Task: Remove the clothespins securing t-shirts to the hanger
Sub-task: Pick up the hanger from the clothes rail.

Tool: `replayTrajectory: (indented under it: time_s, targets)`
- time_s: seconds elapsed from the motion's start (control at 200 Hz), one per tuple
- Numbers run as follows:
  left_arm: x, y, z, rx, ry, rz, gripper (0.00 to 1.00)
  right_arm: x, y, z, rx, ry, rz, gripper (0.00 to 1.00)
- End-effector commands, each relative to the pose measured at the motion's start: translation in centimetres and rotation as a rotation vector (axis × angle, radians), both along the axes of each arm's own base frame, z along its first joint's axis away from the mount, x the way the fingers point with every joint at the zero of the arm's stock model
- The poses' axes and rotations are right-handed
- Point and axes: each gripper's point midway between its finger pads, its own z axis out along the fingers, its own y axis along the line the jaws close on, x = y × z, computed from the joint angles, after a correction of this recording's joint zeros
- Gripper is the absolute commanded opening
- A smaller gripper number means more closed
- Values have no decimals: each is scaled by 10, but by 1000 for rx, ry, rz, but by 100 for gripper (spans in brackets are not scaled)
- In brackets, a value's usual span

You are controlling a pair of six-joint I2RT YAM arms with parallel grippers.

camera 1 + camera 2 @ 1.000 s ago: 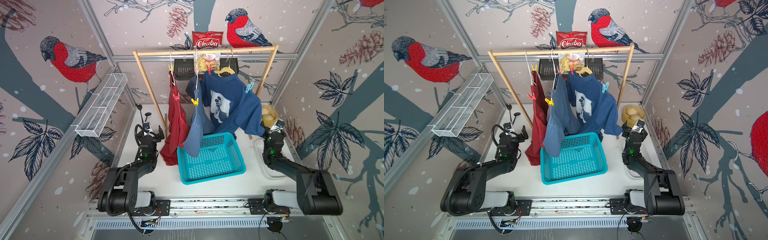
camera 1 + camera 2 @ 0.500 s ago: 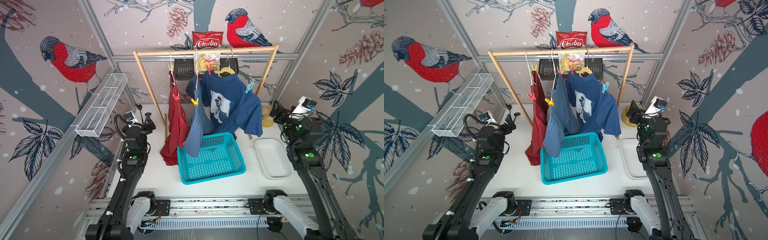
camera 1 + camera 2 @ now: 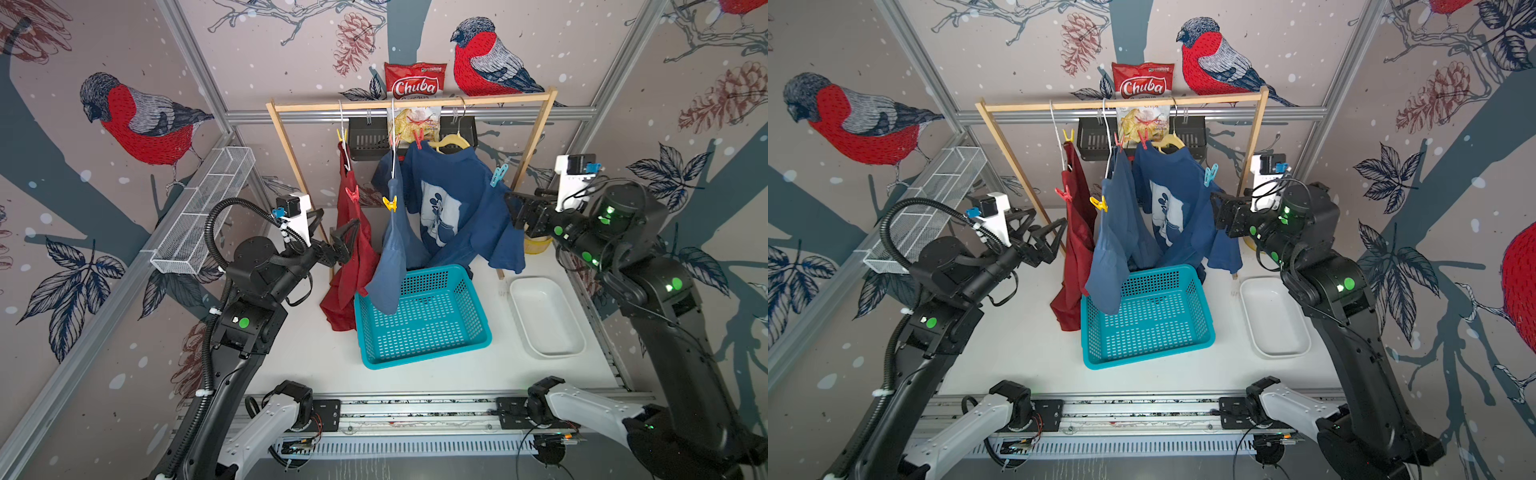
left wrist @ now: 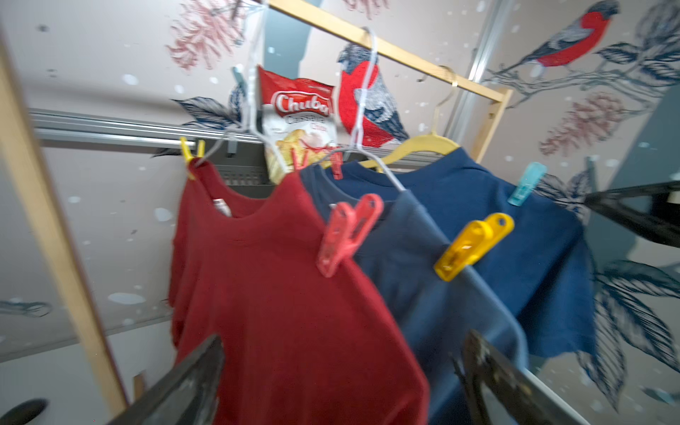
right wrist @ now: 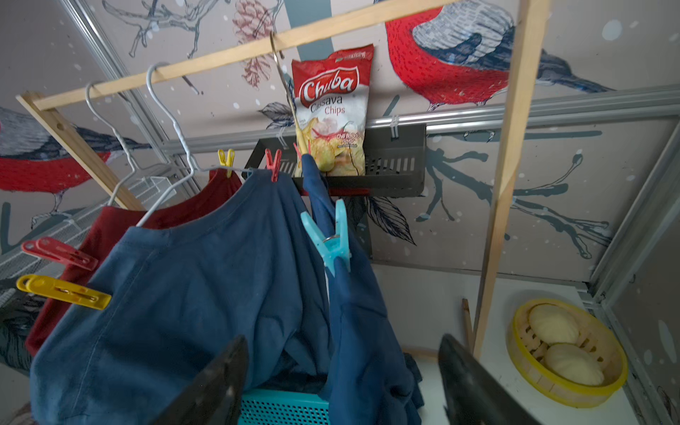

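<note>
Three t-shirts hang from a wooden rail: dark red (image 3: 351,253), medium blue (image 3: 390,257) and navy with a white print (image 3: 457,199). Clothespins pin them to the hangers: yellow (image 3: 341,135) and red (image 4: 347,233) on the dark red shirt, yellow (image 4: 473,244) on the blue one, red (image 3: 419,139) and light blue (image 5: 329,235) on the navy one. My left gripper (image 3: 340,219) is open, level with the red shirt's side, its fingertips (image 4: 206,368) framing the cloth. My right gripper (image 3: 512,212) is open just right of the navy sleeve, below the light blue clothespin.
A teal basket (image 3: 419,320) stands under the shirts with the blue hem hanging into it. A white tray (image 3: 544,316) lies to its right. A yellow steamer (image 5: 566,346) sits by the rack's right post (image 3: 534,141). A wire shelf (image 3: 203,212) lines the left wall.
Both arms have lifted off the table and swung in toward the rack, the left to the red shirt, the right to the navy sleeve. The right jaws have narrowed a little.
</note>
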Motion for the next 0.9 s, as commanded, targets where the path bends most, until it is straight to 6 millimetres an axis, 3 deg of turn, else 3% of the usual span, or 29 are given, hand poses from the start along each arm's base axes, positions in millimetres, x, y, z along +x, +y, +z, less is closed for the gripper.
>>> replayTrajectory:
  time_s: [0.0, 0.255, 0.355, 0.47, 0.645, 0.8, 0.896]
  targets:
    - [-16, -27, -3, 27, 28, -98, 97, 7, -4, -16, -93, 45, -43, 75]
    - [-48, -120, -11, 153, 24, -320, 97, 30, -7, -17, -172, 43, -105, 65]
    - [-51, -139, -11, 136, 14, -374, 97, 45, -2, -32, -202, 72, -116, 58]
    - [-47, -146, -15, 131, 5, -379, 97, 50, 1, -36, -209, 68, -112, 51]
    - [-36, -138, -25, 137, 12, -300, 97, 52, 8, -30, -204, 39, -81, 30]
    - [-27, -121, -28, 117, 20, -192, 98, 52, 11, -20, -194, 1, -65, 0]
    - [-23, -115, -31, 125, 31, -152, 97, 49, 12, -11, -183, -51, -57, 0]
